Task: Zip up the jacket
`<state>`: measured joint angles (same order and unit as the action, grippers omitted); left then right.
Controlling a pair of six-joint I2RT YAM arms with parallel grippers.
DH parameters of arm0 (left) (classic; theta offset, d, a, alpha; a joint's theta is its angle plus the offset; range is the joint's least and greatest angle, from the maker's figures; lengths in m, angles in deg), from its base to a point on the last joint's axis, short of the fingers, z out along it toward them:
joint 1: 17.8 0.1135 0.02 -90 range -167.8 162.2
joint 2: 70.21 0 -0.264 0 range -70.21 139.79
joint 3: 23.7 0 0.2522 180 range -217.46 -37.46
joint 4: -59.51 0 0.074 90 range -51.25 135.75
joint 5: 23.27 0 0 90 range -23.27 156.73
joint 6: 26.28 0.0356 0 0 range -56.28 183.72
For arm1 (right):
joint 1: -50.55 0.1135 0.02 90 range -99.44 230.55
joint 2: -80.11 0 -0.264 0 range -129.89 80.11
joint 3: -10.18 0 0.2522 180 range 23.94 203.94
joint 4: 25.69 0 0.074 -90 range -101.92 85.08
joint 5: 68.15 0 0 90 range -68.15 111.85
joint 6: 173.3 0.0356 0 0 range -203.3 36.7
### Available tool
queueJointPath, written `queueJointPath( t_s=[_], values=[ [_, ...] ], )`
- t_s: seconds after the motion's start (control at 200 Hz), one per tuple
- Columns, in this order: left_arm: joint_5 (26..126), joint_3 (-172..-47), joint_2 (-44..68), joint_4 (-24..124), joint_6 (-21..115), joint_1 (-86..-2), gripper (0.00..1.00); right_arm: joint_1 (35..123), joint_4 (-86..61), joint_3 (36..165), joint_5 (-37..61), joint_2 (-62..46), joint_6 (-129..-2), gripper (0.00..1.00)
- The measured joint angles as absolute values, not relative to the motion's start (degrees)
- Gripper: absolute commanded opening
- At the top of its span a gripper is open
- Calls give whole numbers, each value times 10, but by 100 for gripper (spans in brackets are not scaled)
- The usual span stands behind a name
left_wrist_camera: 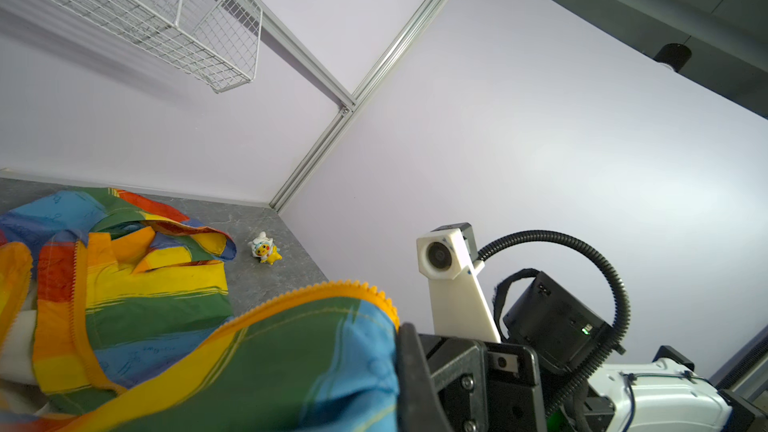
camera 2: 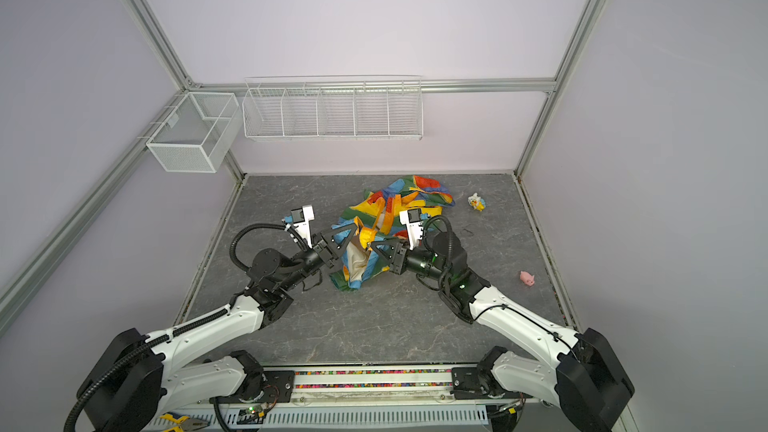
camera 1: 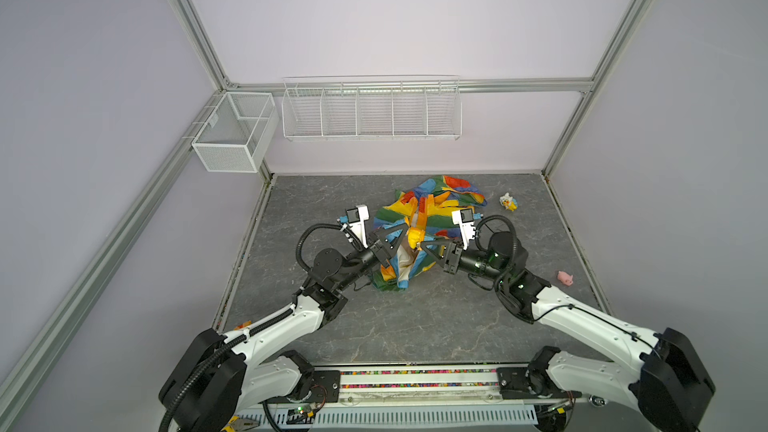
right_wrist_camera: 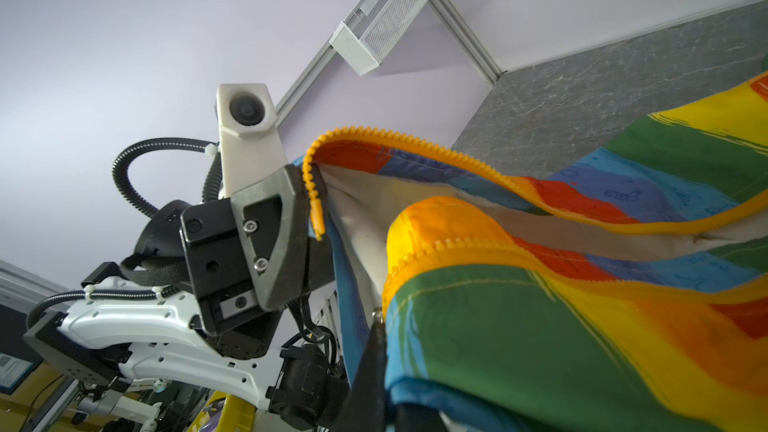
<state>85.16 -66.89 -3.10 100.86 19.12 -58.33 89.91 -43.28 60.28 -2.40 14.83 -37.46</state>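
The grey table (camera 1: 415, 326) bears the jacket (camera 1: 432, 205), bunched from the centre toward 12 o'clock. Its near hem is held up off the surface between the two arms. The left gripper (camera 1: 404, 228) reaches in from 8 o'clock and the right gripper (camera 1: 419, 246) from 4 o'clock, and their tips are near each other above the cream lining.

In the right wrist view the left jaws are pinched tight on the bottom end of one orange zipper tape (right_wrist_camera: 308, 178), with its stiff end pin hanging free. The right jaws are likewise clamped on the jacket, on the opposite front edge. A small metal piece (right_wrist_camera: 377, 314) shows at that finger. It may be the slider, but I cannot tell.

The zipper looks open along its whole length, so the step in hand seems to be bringing the two bottom ends together. The next move calls for fine alignment: the pin guided into the slider, with both tapes taut, parallel and untwisted.

The toothed edges curl and the thin fabric sags, so slack could foul the seating. Open table lies from 5 to 7 o'clock of the jacket, while the back wall is close at 12. A white-yellow toy (camera 1: 508, 201) sits at 2 o'clock, near the hood, and a pink toy (camera 1: 565, 278) lies at 4 o'clock, well apart.
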Motion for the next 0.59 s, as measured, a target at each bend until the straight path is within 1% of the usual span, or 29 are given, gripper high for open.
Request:
queueJointPath(
  t_s=[0.225, 0.595],
  values=[
    [845, -669, 2, 1057, 179, -595, 0, 899, -479, 604, -33, 126, -362, 6],
    [830, -669, 36, 1131, 147, -596, 0, 894, -514, 609, -35, 116, -352, 6]
  ],
)
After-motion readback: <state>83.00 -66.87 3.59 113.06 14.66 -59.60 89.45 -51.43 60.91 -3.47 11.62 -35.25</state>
